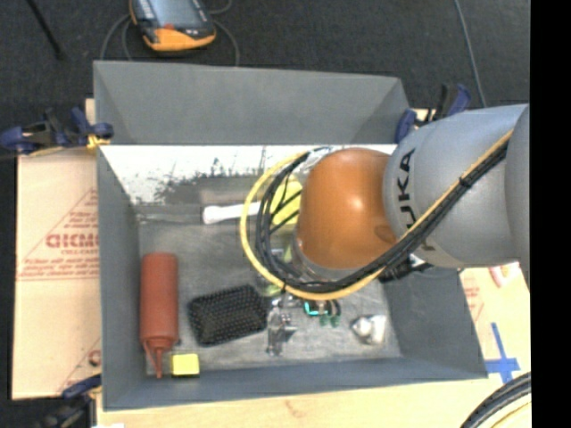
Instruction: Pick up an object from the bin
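My gripper (282, 326) hangs low over the bin floor, near the front and just right of the middle, under the arm's orange cover. Immediately to its left lies a black mesh-textured oblong thing (226, 313), its right end touching or nearly touching the gripper. A small green piece (323, 310) sits just right of the gripper. Further right lies a small white crumpled thing (368, 329). I cannot make out anything held in the gripper.
A red squeeze bottle (159, 306) lies along the left wall, nozzle toward the front, with a small yellow block (185, 365) beside its tip. A white stick (230, 211) lies near the back wall. A yellow-green thing (285, 205) shows behind the arm's cables.
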You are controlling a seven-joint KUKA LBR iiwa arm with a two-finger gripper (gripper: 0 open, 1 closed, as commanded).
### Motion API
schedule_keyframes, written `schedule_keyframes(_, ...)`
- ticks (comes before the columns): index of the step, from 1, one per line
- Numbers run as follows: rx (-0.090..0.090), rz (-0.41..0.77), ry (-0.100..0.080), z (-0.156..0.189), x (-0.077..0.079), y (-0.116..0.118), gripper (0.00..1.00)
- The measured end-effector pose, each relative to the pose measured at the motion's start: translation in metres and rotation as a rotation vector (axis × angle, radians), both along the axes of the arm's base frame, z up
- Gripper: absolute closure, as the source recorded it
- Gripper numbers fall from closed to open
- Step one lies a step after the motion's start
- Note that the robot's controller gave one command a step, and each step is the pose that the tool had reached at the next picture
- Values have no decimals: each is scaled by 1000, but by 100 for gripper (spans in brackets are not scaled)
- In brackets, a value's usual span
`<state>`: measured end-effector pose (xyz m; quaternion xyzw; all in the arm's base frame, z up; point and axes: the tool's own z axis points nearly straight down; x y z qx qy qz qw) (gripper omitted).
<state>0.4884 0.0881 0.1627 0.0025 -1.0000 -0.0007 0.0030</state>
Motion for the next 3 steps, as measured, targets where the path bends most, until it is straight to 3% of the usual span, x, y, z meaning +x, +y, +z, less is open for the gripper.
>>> schedule_keyframes(1,1,-3,-8,4,2,0,0)
schedule_keyframes(2,1,-54,-17,-83,32,24,100)
schedule_keyframes(3,2,-55,-17,-83,32,24,100)
